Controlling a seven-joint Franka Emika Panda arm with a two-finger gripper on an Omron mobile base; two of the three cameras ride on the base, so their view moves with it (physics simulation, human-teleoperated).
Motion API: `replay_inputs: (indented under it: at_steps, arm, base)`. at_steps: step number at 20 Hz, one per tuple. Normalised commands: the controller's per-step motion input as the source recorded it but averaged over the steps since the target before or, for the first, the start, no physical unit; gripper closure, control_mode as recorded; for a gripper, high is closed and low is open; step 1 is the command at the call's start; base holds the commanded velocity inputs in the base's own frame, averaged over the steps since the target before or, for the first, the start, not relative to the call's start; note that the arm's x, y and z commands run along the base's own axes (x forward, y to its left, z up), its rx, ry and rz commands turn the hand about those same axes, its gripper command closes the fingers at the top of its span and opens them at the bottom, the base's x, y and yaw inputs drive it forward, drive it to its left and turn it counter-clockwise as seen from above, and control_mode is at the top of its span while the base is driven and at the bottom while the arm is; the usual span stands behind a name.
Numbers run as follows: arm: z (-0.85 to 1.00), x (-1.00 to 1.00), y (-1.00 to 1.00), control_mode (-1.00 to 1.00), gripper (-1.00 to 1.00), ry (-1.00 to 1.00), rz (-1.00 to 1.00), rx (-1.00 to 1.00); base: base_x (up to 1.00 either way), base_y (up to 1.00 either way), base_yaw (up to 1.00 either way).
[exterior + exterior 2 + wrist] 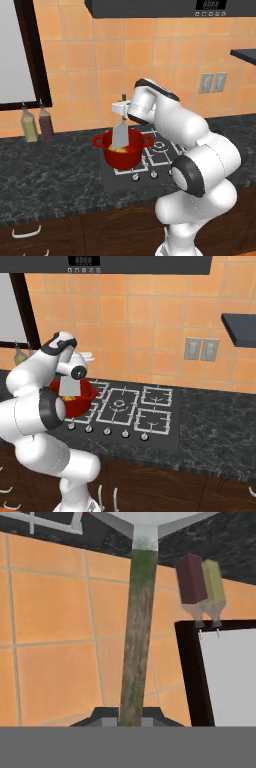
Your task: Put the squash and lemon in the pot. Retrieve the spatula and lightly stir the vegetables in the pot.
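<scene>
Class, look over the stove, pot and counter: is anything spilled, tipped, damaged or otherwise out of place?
Nothing stands out. The red pot sits upright on the stove with yellow pieces inside, the gripper holds the spatula blade-down over it, and two bottles stand upright by the wall.

- The arm is bending forward over the stove, elbow raised.
- The gripper (131, 719) is clamping both fingers against the spatula (138, 632) handle, blade hanging down.

Dark speckled counter (55, 175) with inset hob (150, 411), red pot (122, 152) on it, two bottles (37, 125) by the wall.
</scene>
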Motion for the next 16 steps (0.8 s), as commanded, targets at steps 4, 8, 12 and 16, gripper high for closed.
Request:
replay_inputs:
  at_steps: [4,8,12,16]
  arm:
    - [0.0,-0.42,-0.1,-1.0,1.0,0.09,0.0,0.0]
    - [0.1,-0.08,-0.25,-1.0,1.0,0.18,0.0,0.0]
    - [0.28,0.0,-0.35,-1.0,1.0,0.18,0.01,-0.03]
    - [0.3,0.0,-0.22,-1.0,1.0,0.1,0.09,-0.07]
  base:
    - [0.0,0.0,0.0]
    - [0.0,0.0,0.0]
    - [0.0,0.0,0.0]
    - [0.0,0.0,0.0]
